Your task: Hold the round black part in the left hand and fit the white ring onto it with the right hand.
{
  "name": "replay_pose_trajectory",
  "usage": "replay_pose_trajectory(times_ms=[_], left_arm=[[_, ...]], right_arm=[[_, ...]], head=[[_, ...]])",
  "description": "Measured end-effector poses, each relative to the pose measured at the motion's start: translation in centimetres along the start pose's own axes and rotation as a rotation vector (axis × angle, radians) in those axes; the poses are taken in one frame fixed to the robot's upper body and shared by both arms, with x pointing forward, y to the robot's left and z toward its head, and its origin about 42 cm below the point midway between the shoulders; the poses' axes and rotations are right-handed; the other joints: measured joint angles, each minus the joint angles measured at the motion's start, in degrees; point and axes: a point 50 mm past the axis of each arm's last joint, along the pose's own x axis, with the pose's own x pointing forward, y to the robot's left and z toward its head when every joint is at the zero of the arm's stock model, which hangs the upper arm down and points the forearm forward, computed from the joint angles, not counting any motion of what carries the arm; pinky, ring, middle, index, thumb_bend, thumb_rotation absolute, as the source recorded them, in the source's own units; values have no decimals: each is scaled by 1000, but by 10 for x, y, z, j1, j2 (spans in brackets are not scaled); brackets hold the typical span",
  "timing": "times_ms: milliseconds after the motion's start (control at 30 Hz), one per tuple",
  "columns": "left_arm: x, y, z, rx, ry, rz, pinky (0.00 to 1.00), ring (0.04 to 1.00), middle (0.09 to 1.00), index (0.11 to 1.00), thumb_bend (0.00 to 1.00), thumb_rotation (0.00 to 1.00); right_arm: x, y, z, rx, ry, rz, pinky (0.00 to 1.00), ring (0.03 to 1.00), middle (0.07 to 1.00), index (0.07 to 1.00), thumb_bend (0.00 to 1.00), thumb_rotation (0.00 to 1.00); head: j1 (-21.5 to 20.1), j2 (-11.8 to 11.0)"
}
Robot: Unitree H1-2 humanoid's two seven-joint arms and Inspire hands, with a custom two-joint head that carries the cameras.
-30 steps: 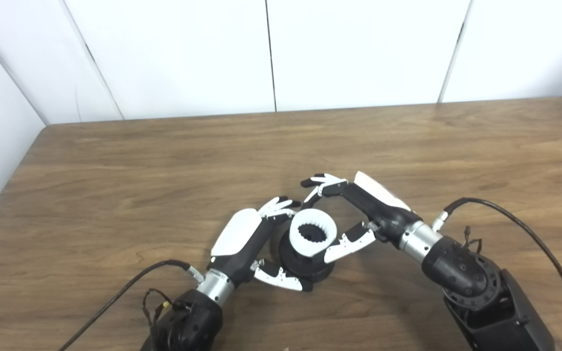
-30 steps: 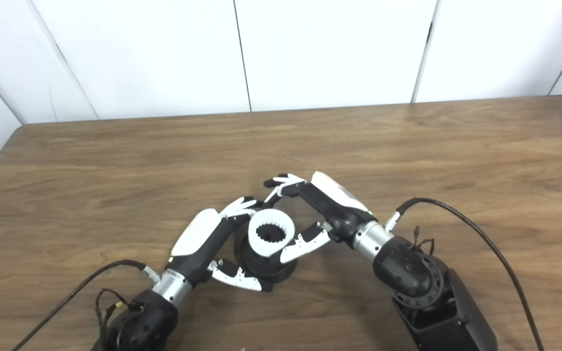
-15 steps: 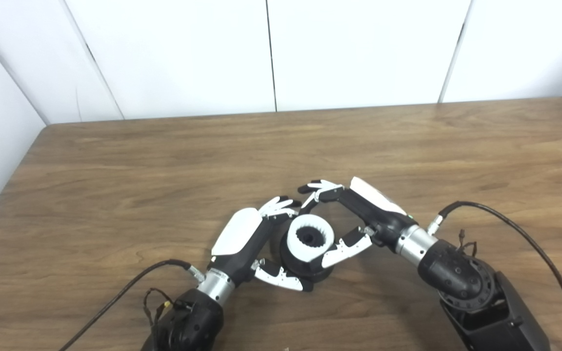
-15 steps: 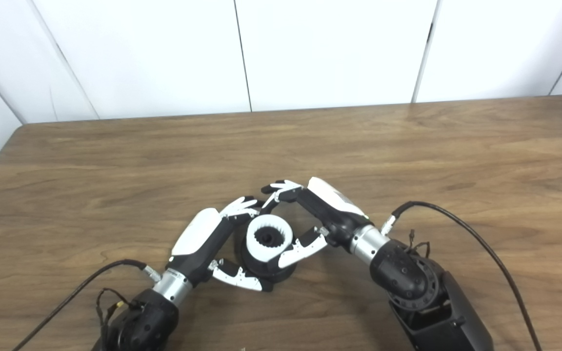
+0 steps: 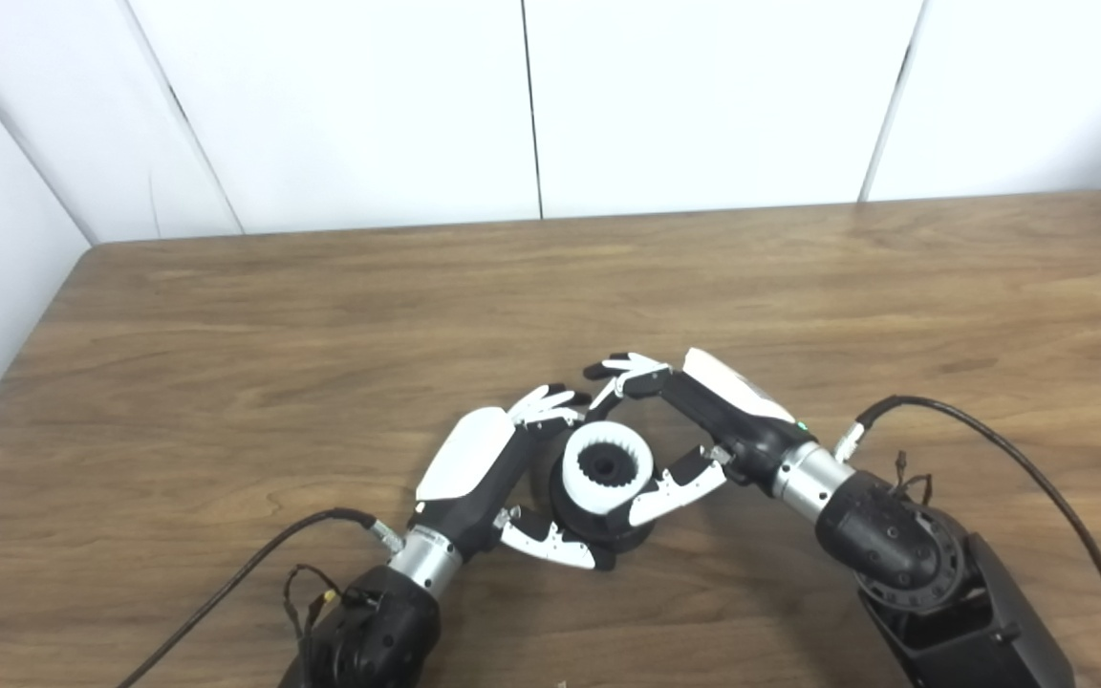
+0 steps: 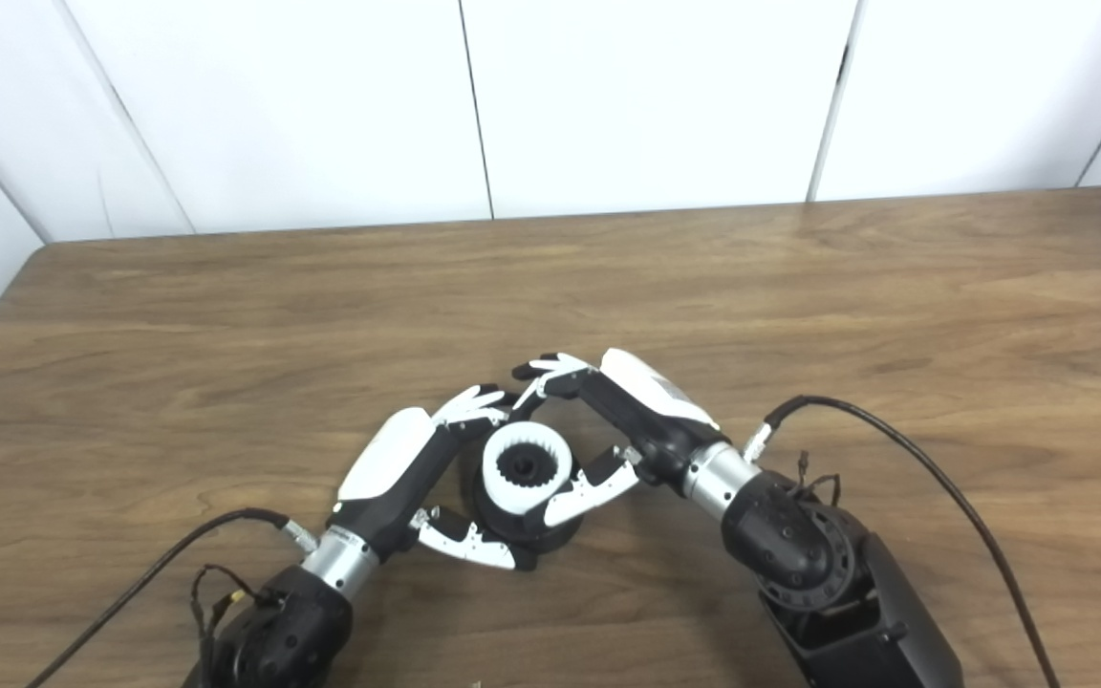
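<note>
White toothed plastic, the ring (image 5: 608,467) sits on top of the round black part (image 5: 598,521), which stands on the brown wood-grain tabletop (image 5: 226,363) near its front edge, between my two hands; the ring's inner teeth face a dark hub in the middle, and I judge it to be down on the part, though whether it is fully seated I cannot tell from above; my left hand (image 5: 498,478) wraps the black part from the left, fingers curled over the far side and thumb under the near rim, so it is closed on that part; my right hand (image 5: 694,430) comes in from the right with its fingers arched over the far edge of the ring and its thumb lying against the near right side of the white rim; it looks closed loosely on the ring, though how firm the contact is I cannot say.

What worries me is the fit; if the teeth are not meshed with the hub, pressing down on one side would tilt the ring and jam it; my thumb pushes from one side only, so an uneven push could cock it; were my left hand to slacken, the black part could turn or slide on the smooth wood and spoil the alignment; letting go too soon might leave the ring perched, not seated.
</note>
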Motion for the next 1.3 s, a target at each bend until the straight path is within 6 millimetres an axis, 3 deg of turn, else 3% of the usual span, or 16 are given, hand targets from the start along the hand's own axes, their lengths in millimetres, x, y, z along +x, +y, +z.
replay_pose_trajectory(times_ms=[100, 200, 300, 500, 867, 1100, 1300], left_arm=[[0, 0, 0, -2, 0, 0, 857, 959, 892, 595, 827, 237], [0, 0, 0, -3, 0, -3, 853, 955, 889, 614, 841, 213], [0, -1, 1, -3, -4, -4, 843, 949, 884, 626, 849, 221], [1, -1, 1, -2, -2, -2, 854, 948, 881, 658, 861, 253], [0, -1, 1, 4, 0, -2, 862, 943, 877, 711, 929, 363], [-1, 4, -1, 2, 24, -2, 881, 965, 901, 778, 997, 350], [-7, 19, -3, 15, 58, -19, 886, 969, 910, 835, 1000, 331]], right_arm=[[0, 0, 0, -2, 0, 1, 846, 960, 886, 492, 524, 151], [0, 1, 0, -10, 3, 8, 829, 949, 887, 611, 859, 237], [0, 0, -1, -34, 10, 15, 826, 943, 889, 675, 970, 284], [0, -1, -2, -47, 17, 47, 837, 949, 900, 730, 1000, 293], [-1, -4, -4, -54, 30, 59, 827, 948, 899, 745, 1000, 328], [-1, -10, -6, -46, 43, 41, 839, 950, 900, 746, 1000, 308], [-1, -17, -8, -38, 46, 23, 845, 951, 902, 744, 1000, 317]], head=[[0, 1], [0, 1], [1, 1], [2, 2], [3, 1], [4, 2], [6, 1]])
